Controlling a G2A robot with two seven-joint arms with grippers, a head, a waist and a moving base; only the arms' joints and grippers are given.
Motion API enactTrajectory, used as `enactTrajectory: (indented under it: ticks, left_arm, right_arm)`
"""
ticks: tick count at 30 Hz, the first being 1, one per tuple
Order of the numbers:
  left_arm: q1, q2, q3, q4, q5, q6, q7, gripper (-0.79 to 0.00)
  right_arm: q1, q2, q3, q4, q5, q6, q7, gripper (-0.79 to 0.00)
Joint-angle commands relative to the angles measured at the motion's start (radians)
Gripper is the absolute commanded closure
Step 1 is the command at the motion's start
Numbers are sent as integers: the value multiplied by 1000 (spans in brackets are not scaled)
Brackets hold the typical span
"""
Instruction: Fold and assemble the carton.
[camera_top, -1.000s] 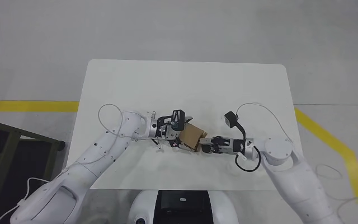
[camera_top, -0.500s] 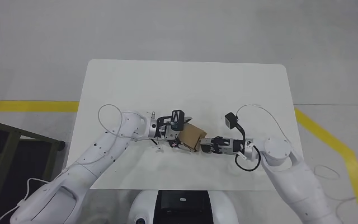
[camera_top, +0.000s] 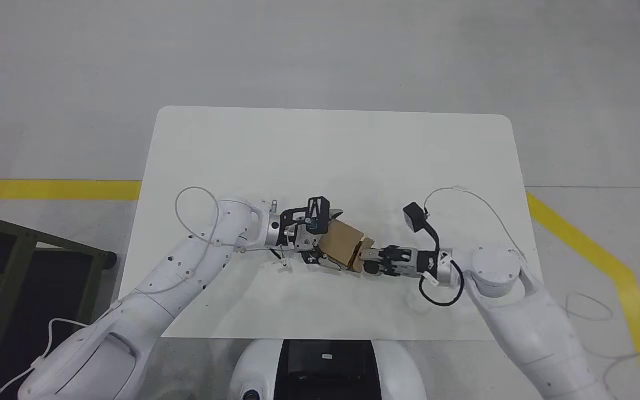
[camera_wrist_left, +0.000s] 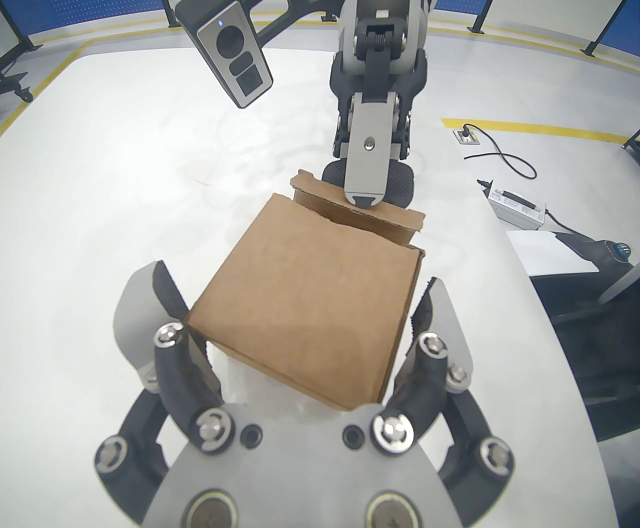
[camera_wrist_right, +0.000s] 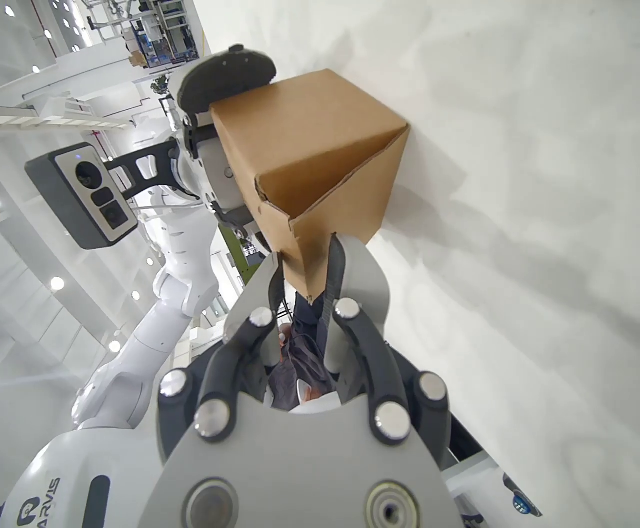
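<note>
Carton: we see the brown carton (camera_top: 342, 243) above the white desk (camera_top: 400, 160), near its front middle, between the two arms.
Left end effector: we find the left end effector (camera_wrist_left: 292, 305) spread wide, its pads on opposite sides of the carton.
Right end effector: we see the right end effector (camera_wrist_right: 305, 270) almost closed, pinching a flap (camera_wrist_left: 330, 205) at the carton's open end.

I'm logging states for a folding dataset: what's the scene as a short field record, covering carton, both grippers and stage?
carton: brown, partly formed, one end open, above the white table
left gripper: fingers spread wide on opposite sides of the carton
right gripper: shut on the open end's flap
stage: open end not yet closed
</note>
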Motion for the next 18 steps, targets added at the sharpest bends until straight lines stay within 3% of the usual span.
enactTrajectory:
  ticks: [1, 18]
  left_arm:
    - [0, 0, -1, 0, 0, 0, 0, -785]
    - [2, 3, -2, -3, 0, 0, 4, -785]
  right_arm:
    - [2, 0, -3, -2, -8, 4, -4, -154]
    - [27, -1, -31, -36, -58, 35, -22, -139]
